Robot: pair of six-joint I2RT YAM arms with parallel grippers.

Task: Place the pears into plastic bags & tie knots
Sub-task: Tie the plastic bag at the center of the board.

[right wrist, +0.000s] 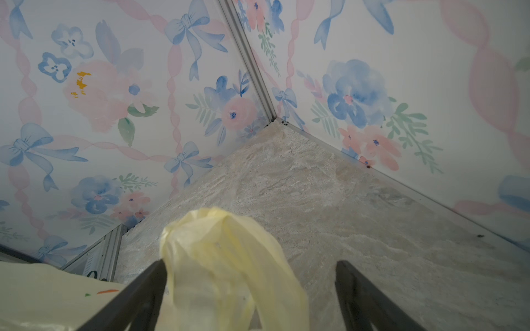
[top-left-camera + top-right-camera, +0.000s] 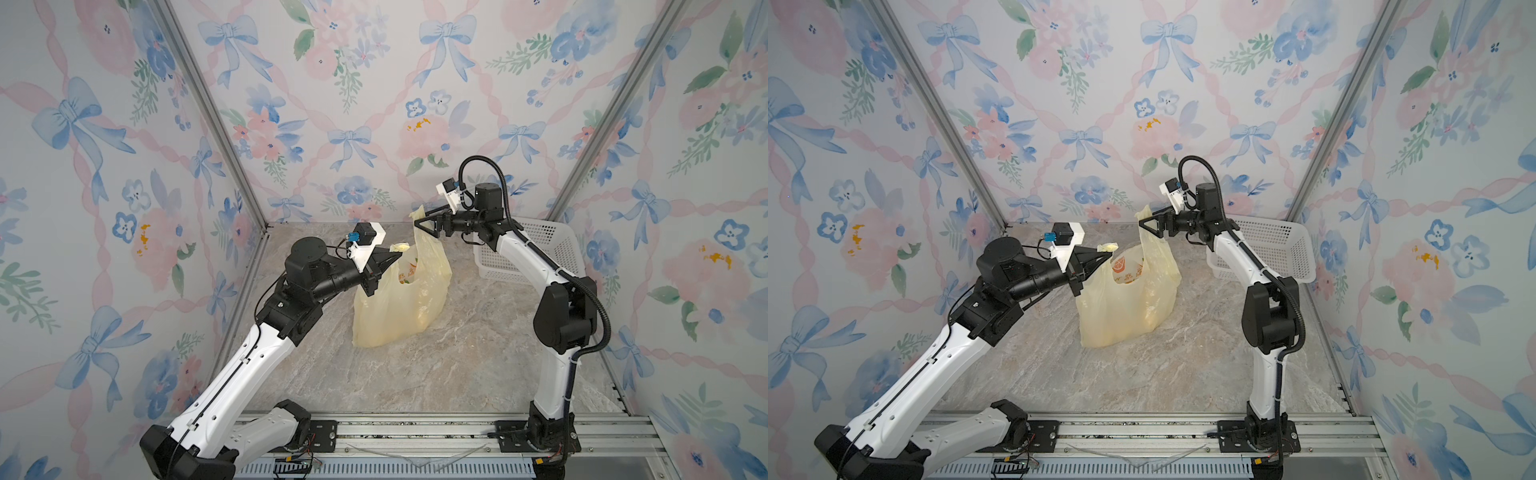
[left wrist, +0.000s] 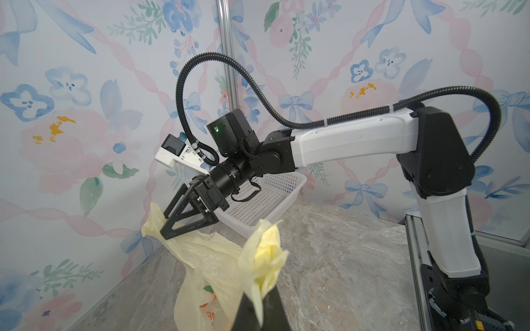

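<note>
The pale-yellow plastic bag (image 2: 399,299) (image 2: 1125,303) with orange print stands bulging on the marble table in both top views. The pears are hidden inside it. My left gripper (image 2: 397,254) (image 3: 259,298) is shut on one handle strip (image 3: 266,252), whose crumpled end sticks out past the fingertips. My right gripper (image 2: 420,219) (image 1: 252,262) is open, lower down and farther back. The other handle strip (image 1: 226,258) stands loose between its spread fingers, leaning toward one finger (image 1: 155,275). The left wrist view shows that gripper (image 3: 164,225) beside this handle (image 3: 155,217). No knots are in view.
A white perforated basket (image 2: 540,253) (image 3: 258,206) sits at the back right, behind the right arm. Floral walls close in the table on three sides. A metal rail (image 2: 415,432) with both arm bases runs along the front edge.
</note>
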